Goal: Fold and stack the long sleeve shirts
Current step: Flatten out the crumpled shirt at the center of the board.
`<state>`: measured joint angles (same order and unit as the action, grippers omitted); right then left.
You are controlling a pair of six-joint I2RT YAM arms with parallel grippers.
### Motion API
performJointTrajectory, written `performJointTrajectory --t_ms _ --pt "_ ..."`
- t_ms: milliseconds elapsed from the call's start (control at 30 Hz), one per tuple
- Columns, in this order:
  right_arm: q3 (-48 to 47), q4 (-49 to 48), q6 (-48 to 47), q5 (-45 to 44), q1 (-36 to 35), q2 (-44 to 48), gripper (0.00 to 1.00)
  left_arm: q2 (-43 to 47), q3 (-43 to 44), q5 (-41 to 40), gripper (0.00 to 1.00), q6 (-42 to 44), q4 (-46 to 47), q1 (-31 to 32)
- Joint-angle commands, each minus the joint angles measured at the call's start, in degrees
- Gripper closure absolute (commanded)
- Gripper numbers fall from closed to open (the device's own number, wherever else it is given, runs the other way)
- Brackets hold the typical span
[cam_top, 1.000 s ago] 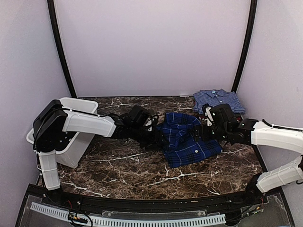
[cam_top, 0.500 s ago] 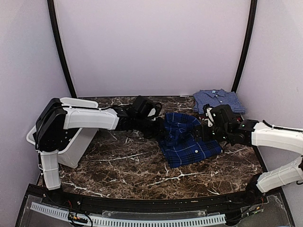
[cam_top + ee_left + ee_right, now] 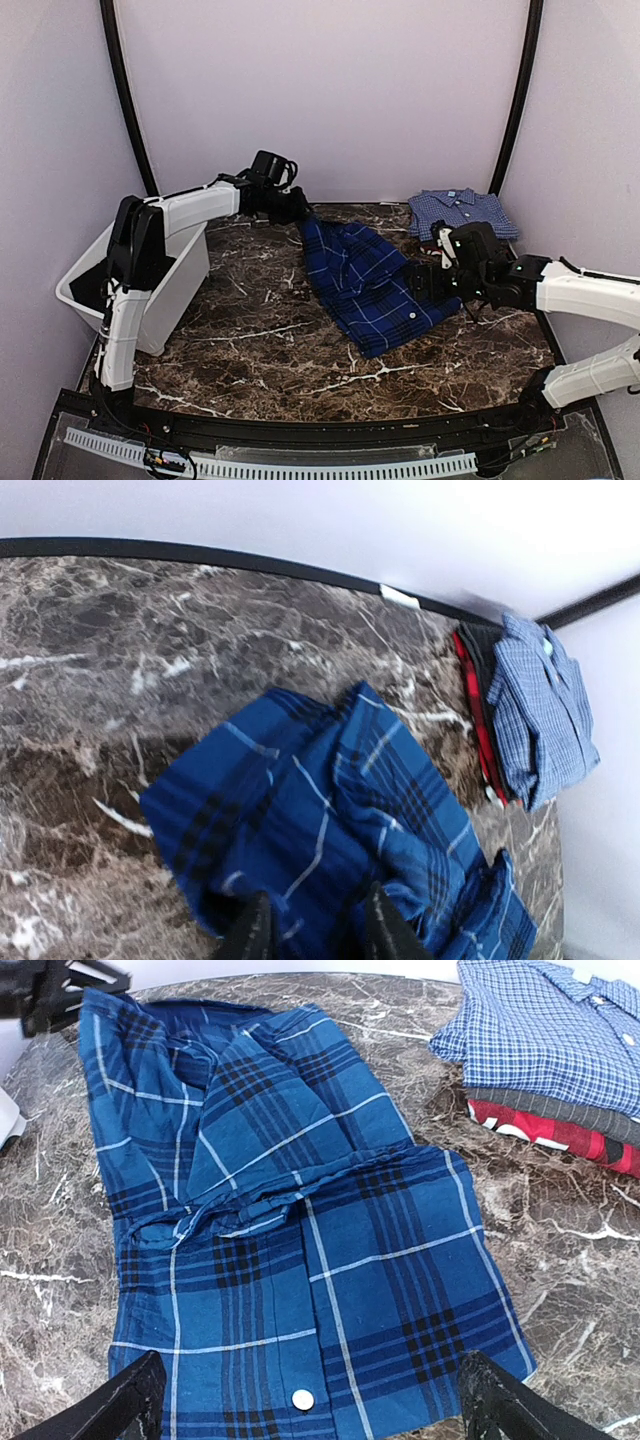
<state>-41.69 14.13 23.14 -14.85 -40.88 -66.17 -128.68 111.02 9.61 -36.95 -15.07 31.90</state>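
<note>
Right gripper (image 3: 312,1392) hangs wide open over the near end of the blue plaid shirt (image 3: 370,285), holding nothing. That shirt's sprawled mid marble table (image 3: 250,330), and the left gripper (image 3: 318,932) pinches its far corner, lifted up. Back right, the light blue checked shirt (image 3: 462,212) tops a stack with the red shirt (image 3: 560,1130) underneath.

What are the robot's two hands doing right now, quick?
Left gripper: mostly closed, pinching the deep-blue plaid cloth shirt.
Right gripper: wide open over that shirt, holding nothing.
</note>
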Motion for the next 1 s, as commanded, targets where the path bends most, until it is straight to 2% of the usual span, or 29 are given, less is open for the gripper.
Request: performJointTrajectory --t_ms 0,67,167,367,633,800,967 --pt "1.0 -2.6 0.95 2.22 -0.07 -1.18 0.01 -7.32 14.1 0.76 0.53 5.55 -12.51 -1.64" --pt "0.95 -3.15 1.0 2.32 -0.08 -2.25 0.02 -8.31 17.6 0.6 0.43 5.8 -14.66 -1.68" --pt "-0.03 -3.88 0.72 1.93 -0.07 -4.26 0.01 -6.82 18.29 -0.9 0.38 5.83 -16.61 -1.67" --pt "-6.13 -4.41 -1.06 0.8 0.79 -12.1 0.02 -1.24 13.18 -1.26 0.4 6.09 -18.71 -0.29" --pt "-14.29 -4.9 -3.53 2.35 1.62 -24.44 0.06 8.14 -5.13 1.73 0.42 3.7 -10.9 4.78" --pt "-19.72 -3.64 -3.33 4.13 2.12 -31.83 0.11 8.94 -11.84 4.98 0.44 0.8 -4.26 7.58" --pt "-24.32 -2.0 -2.02 4.96 2.06 -38.52 0.14 6.2 -13.17 6.85 0.45 -1.49 1.97 8.13"
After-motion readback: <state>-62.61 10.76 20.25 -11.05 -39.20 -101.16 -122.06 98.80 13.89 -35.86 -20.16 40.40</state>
